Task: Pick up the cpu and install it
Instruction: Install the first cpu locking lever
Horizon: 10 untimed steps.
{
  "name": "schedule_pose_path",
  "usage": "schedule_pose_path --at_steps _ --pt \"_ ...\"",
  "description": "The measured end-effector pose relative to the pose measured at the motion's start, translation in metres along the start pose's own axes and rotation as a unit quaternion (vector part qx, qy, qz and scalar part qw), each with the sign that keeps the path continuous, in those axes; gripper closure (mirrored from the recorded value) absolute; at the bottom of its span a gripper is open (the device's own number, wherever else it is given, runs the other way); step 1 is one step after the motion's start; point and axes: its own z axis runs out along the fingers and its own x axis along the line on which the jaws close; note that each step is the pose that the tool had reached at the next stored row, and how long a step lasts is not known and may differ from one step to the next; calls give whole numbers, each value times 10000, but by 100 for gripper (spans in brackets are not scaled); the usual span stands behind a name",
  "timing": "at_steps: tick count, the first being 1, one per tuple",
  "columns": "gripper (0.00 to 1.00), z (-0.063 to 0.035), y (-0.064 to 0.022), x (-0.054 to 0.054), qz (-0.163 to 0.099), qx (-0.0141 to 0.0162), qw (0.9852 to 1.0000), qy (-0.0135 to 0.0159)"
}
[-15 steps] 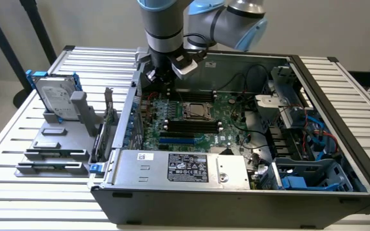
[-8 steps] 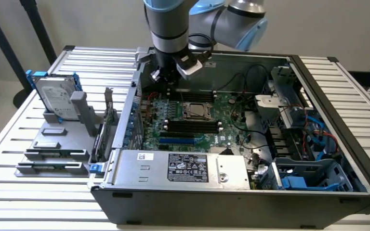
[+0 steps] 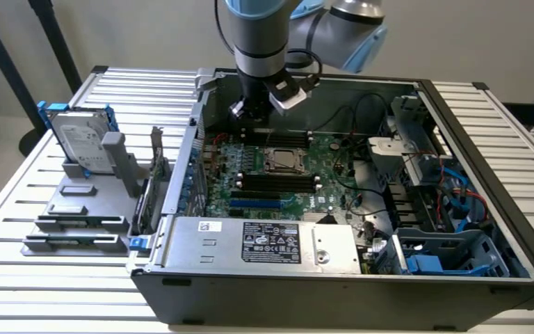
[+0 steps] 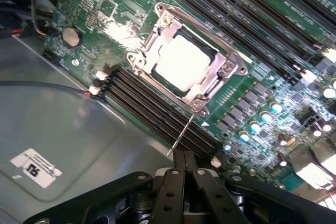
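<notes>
The cpu [image 4: 181, 66] is a small square chip with a bright silver top. It lies flat in the socket on the green motherboard [image 4: 273, 77], inside the metal socket frame [image 4: 157, 32]. In the exterior view the cpu [image 3: 284, 159] sits mid-board in the open computer case [image 3: 489, 160]. My gripper [image 3: 251, 118] hangs over the back part of the board, behind the socket. In the wrist view the gripper [image 4: 185, 157] is shut, with nothing visible between its fingers. A thin socket lever [image 4: 184, 129] runs from the frame and ends close beside the fingertips.
A silver hard drive in a blue bracket [image 3: 80, 142] and grey slotted tray blocks [image 3: 77, 223] stand outside the case at the exterior view's left. The power supply box [image 3: 258, 240] fills the case's front left. Black memory slots [image 4: 157, 114], cables and a blue drive cage [image 3: 443, 257] surround the socket.
</notes>
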Motion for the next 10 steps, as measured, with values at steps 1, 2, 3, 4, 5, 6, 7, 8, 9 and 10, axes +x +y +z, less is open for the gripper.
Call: schedule_pose_path --at_steps 1,2,3,4,5,6,7,8,9,10 --pt "89 2 18 25 0 6 10000 4" --pt "89 4 36 50 1 13 10000 9" --pt "89 7 53 74 1 19 10000 13" --pt "89 11 70 97 2 22 10000 15" --pt "89 19 85 113 2 23 10000 17" --pt "89 31 97 121 2 23 10000 17" --pt "89 46 105 121 2 23 10000 16" --pt "89 63 110 117 2 23 10000 16" --pt "89 81 115 111 2 22 10000 16" --pt "89 98 120 107 2 22 10000 17"
